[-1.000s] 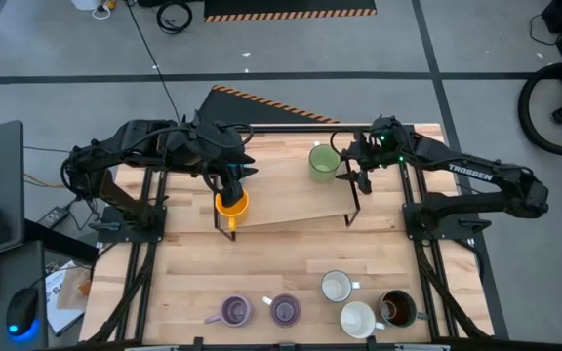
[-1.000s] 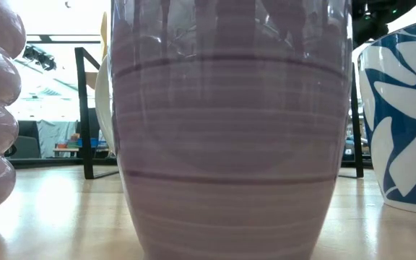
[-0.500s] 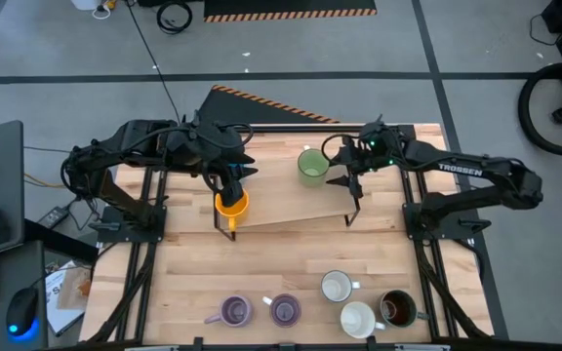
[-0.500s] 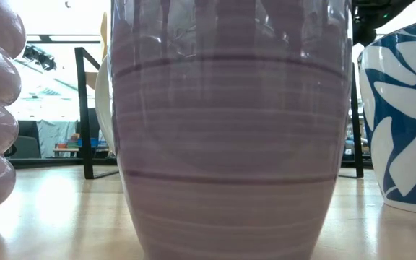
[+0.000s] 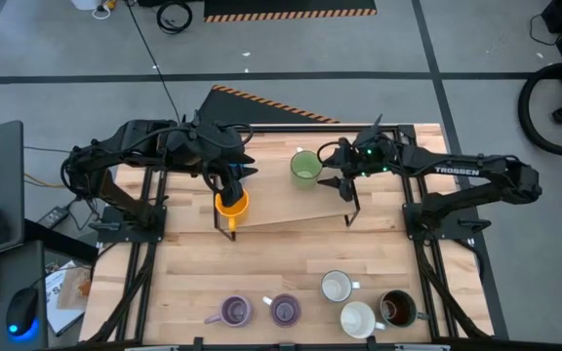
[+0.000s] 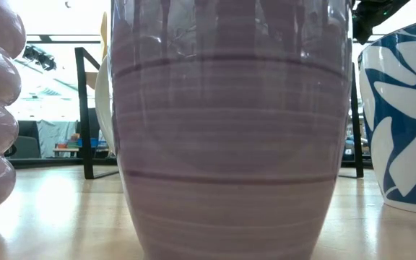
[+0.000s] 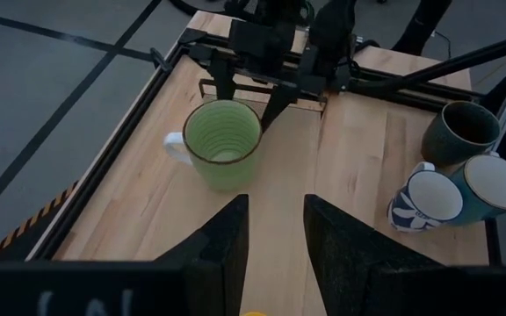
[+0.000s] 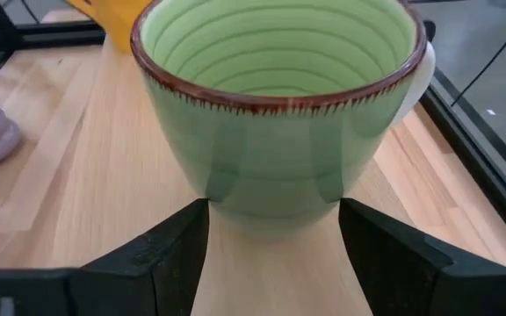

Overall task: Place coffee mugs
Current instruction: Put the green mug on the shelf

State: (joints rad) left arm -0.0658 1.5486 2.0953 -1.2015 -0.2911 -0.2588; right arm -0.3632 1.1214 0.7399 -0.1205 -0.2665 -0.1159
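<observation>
Overhead, the right end effector [image 5: 328, 174] sits open beside the stiff, breakable green mug [image 5: 305, 168]; the left end effector [image 5: 230, 187] grips the orange mug [image 5: 230, 206] by its rim.

Left pincer [image 5: 230, 191] points downward; right pincer [image 5: 326, 172] spread, reaching leftward.

One legible marking found: the white brand lettering "TROSSEN" on my right arm [image 5: 457, 172], seen from overhead above the desk's right edge. Nothing else reads clearly on mugs or desk.
</observation>
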